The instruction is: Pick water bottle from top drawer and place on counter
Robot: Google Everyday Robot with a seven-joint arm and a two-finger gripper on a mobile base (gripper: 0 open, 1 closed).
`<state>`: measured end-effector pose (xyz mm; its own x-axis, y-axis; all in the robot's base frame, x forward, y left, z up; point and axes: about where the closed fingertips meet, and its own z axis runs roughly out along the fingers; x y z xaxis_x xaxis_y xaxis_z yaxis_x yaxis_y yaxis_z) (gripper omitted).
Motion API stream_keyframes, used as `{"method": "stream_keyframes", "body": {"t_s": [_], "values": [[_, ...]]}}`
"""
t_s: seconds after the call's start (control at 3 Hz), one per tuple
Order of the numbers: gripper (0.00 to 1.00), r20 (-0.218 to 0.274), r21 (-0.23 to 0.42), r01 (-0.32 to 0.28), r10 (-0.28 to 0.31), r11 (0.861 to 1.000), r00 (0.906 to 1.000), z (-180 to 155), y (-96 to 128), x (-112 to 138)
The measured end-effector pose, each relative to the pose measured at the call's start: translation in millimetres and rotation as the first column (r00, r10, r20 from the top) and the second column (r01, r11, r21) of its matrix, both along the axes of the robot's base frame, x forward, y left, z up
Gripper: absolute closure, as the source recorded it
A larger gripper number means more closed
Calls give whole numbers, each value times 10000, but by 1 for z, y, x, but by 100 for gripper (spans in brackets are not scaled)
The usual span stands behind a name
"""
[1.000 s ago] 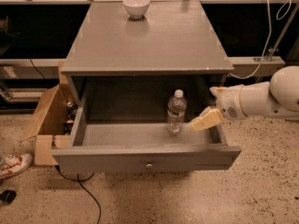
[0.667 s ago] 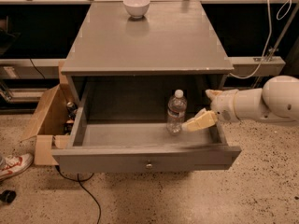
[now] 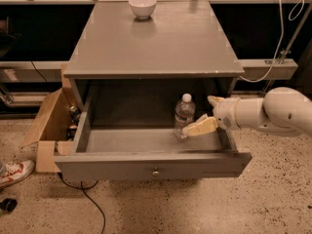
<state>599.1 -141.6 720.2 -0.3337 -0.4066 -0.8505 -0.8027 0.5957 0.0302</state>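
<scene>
The water bottle (image 3: 184,115) stands upright inside the pulled-out top drawer (image 3: 117,165), right of its middle. It is clear with a white cap. My gripper (image 3: 205,115) reaches into the drawer from the right on a white arm and is open. Its lower finger (image 3: 199,127) lies right next to the bottle's base, and the upper finger (image 3: 213,101) is a little to the bottle's right. The bottle is not between the fingers. The grey counter (image 3: 161,43) lies above the drawer.
A white bowl (image 3: 142,6) sits at the counter's far edge. An open cardboard box (image 3: 48,126) stands left of the cabinet. A shoe (image 3: 13,172) and a black cable (image 3: 84,194) lie on the speckled floor. A rail with a white cable (image 3: 273,57) runs behind on the right.
My gripper has moved left inside the drawer, closer to the bottle. The bottle has not moved.
</scene>
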Motion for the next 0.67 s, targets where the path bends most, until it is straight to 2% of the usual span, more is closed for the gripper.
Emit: {"method": "stream_keyframes", "body": {"t_s": [0.33, 0.67], "values": [[0, -60, 539, -1, 4, 9985, 10000, -7, 13, 7], [0, -88, 818, -24, 31, 9966, 10000, -9, 20, 11]]}}
